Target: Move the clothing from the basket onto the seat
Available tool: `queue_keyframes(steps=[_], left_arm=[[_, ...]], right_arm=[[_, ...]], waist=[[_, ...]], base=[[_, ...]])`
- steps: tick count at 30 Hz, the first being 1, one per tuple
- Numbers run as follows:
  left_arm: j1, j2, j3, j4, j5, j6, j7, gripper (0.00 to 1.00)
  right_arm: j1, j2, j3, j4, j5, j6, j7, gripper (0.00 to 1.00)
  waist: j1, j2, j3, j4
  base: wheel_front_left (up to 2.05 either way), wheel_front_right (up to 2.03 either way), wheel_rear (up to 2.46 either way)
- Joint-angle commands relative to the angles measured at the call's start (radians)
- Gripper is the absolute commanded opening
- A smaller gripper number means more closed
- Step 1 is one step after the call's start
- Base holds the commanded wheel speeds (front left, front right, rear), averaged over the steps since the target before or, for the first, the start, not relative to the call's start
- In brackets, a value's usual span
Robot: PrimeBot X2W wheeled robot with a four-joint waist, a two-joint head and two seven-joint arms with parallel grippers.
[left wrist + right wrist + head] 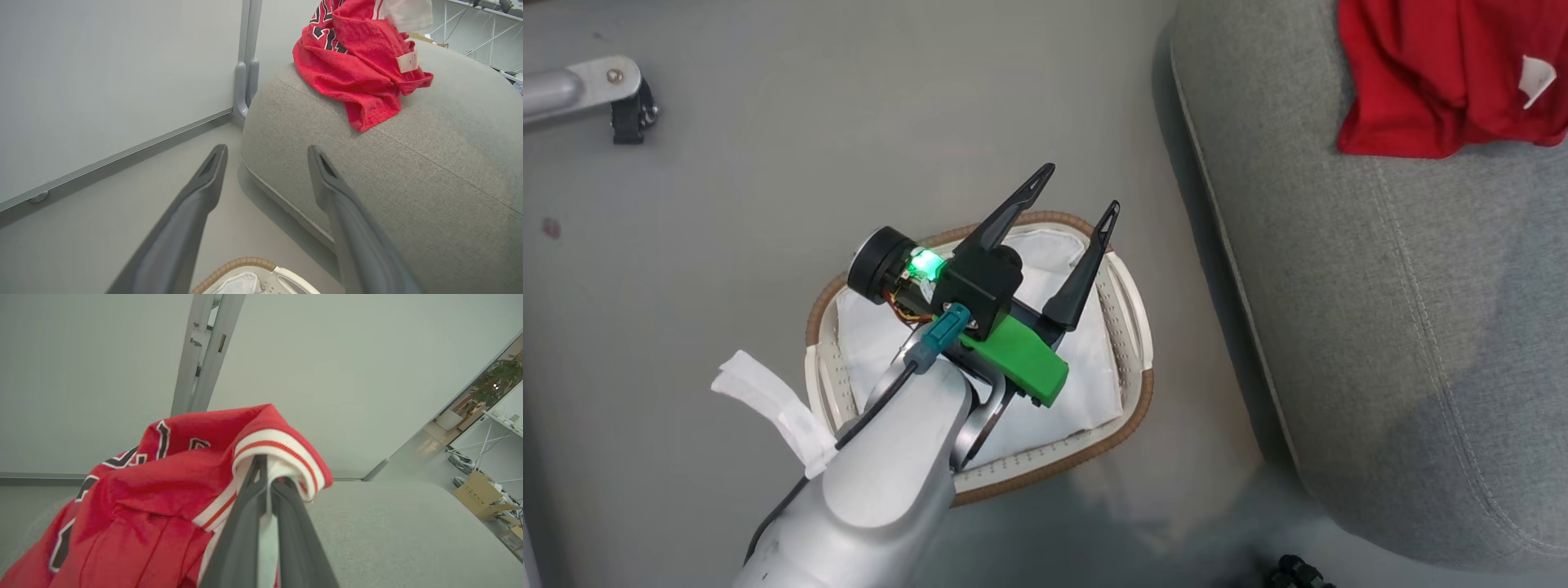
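The clothing [1441, 77] lies in a red crumpled heap on top of the seat [1421, 343], near one end of the cushion, with black-and-white lettering showing on one fold and a small white tag on another. In the right wrist view the right claw [268, 470] is closed tight on it: the two dark fingers are pressed together with a white, red-striped trim band pinched between them, and that band is draped over the fingertips while the rest of the red cloth spreads below and to the left over the grey cushion.

The left claw [1079, 188] is well apart from the clothing. It hangs above the basket [1131, 310], fingers spread wide with nothing between them, pointing toward the seat's rounded side. The basket stands on the floor [768, 204] just beside the seat, with the white liner [874, 327] inside it.
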Motion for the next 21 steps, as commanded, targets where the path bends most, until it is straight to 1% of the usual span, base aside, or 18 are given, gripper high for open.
queue_keyframes(steps=[1,7,13,14,15,16,17,21], left_arm=[[-0.024,0.004,0.007,0.002,0.011,-0.002,-0.001,1.00],[-0.026,0.004,0.016,0.013,0.026,-0.003,0.000,1.00],[-0.005,0.007,0.021,0.020,0.025,-0.003,0.000,1.00],[-0.001,0.007,0.022,0.019,0.022,-0.003,-0.001,1.00],[0.003,0.007,0.023,0.017,0.017,-0.003,0.000,1.00],[0.006,0.007,0.024,0.017,0.015,-0.003,0.000,1.00],[0.010,0.008,0.023,0.015,0.012,-0.003,0.000,1.00],[0.023,0.013,0.035,0.011,0.004,-0.003,0.000,1.00]], right_arm=[[0.030,0.017,-0.011,0.014,-0.006,-0.001,-0.005,0.00],[0.125,0.079,-0.060,-0.001,-0.034,-0.001,-0.006,0.00],[0.198,0.126,-0.098,-0.038,-0.055,-0.001,-0.006,0.00],[0.207,0.131,-0.105,-0.045,-0.060,-0.001,-0.006,0.10],[0.217,0.137,-0.113,-0.056,-0.064,-0.001,-0.006,0.34],[0.223,0.141,-0.119,-0.068,-0.068,-0.001,-0.006,0.53],[0.233,0.146,-0.125,-0.084,-0.073,-0.001,-0.006,1.00],[0.271,0.167,-0.132,-0.126,-0.091,-0.001,-0.006,1.00]], waist=[[-0.0002,-0.0001,0.067,0.010],[-0.0002,-0.0001,0.084,-0.005],[-0.0002,-0.0001,0.070,-0.021],[-0.0002,-0.0001,0.066,-0.024],[-0.0002,-0.0001,0.061,-0.027],[-0.0002,-0.0001,0.056,-0.030],[-0.0002,-0.0001,0.048,-0.033],[-0.0002,-0.0001,0.011,-0.046]], base=[[0.00,0.00,0.00],[0.00,0.00,0.00],[0.00,0.00,0.00],[0.00,0.00,0.00],[0.00,0.00,0.00],[0.00,0.00,0.00],[0.00,0.00,0.00],[0.00,0.00,0.00]])
